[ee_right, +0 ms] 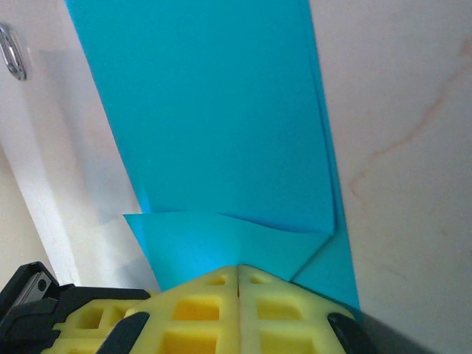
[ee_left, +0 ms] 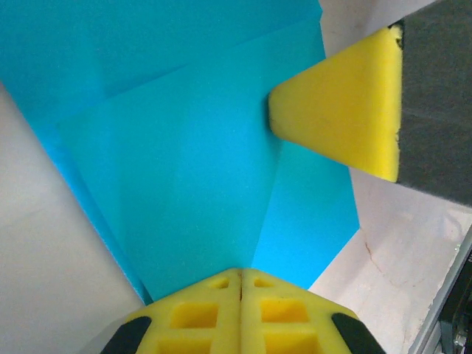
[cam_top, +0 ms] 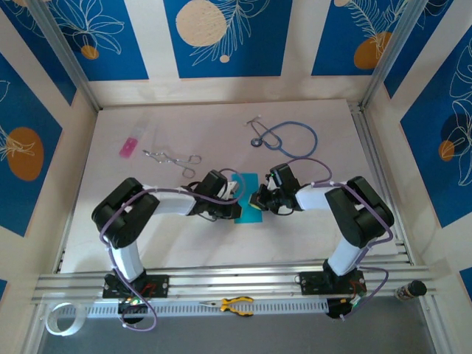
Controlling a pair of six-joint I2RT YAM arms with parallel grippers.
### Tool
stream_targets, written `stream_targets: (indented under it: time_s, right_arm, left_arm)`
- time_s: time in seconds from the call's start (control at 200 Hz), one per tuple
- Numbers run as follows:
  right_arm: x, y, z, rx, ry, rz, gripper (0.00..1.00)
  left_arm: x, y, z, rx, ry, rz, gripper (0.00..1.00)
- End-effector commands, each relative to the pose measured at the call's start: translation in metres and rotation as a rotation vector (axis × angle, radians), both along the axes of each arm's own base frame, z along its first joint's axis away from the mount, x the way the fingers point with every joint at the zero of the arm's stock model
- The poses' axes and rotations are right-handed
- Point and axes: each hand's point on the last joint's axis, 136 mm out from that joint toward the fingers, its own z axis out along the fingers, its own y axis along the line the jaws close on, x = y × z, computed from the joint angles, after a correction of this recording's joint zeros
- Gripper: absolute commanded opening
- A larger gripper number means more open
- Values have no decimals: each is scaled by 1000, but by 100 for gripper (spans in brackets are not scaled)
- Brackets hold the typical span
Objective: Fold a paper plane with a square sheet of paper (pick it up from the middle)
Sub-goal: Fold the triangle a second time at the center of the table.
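1. Already the square sheet of paper [cam_top: 249,186] lies central on the table [cam_top: 162,236], creased, a few flaps folded.
2. Left pincer [ee_left: 240,279] and right pincer [ee_right: 237,273] sit closed, tips on it.
3. Likely early: no dart shape yet.

Top cam: bright, even light from above, soft faint shadows on white table [cam_top: 221,243]. Wrist cams: cyan sheet of paper [ee_left: 184,184] vivid, creases show as shade steps; pale sheen on it in rt wrist view; table bg there blurry.
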Motion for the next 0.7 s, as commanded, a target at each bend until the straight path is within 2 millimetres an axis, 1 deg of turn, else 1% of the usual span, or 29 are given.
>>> stream_targets:
  time_s: [0.0, 0.045, 0.145, 0.205, 0.36, 0.43, 0.595, 0.63, 0.695]
  right_arm:
    - [-8, 8, 12, 7, -21, 59, 0]
    - [-11, 14, 12, 18, -20, 73, 0]
    - [-20, 25, 3, 26, 6, 92, 0]
    - [-25, 26, -5, 15, 25, 88, 0]
    - [-32, 27, -12, 8, 39, 97, 0]
    - [-32, 22, -15, -17, 46, 82, 0]
    - [-30, -3, -30, -124, 63, 32, 0]
    - [-29, -8, -33, -123, 67, 16, 0]
    - [-23, -14, -32, -90, 58, -13, 0]
  left_arm:
    - [-37, 34, -47, 174, 136, 21, 0]
    - [-36, 33, -46, 174, 132, 22, 0]
    - [-34, 31, -45, 175, 127, 15, 0]
    - [-33, 31, -45, 180, 132, 11, 0]
    - [-33, 33, -44, 186, 123, 15, 0]
    - [-34, 33, -44, 186, 125, 14, 0]
    - [-34, 33, -44, 179, 125, 18, 0]
    - [-34, 33, -44, 178, 124, 18, 0]
    - [-34, 33, -46, 181, 126, 15, 0]
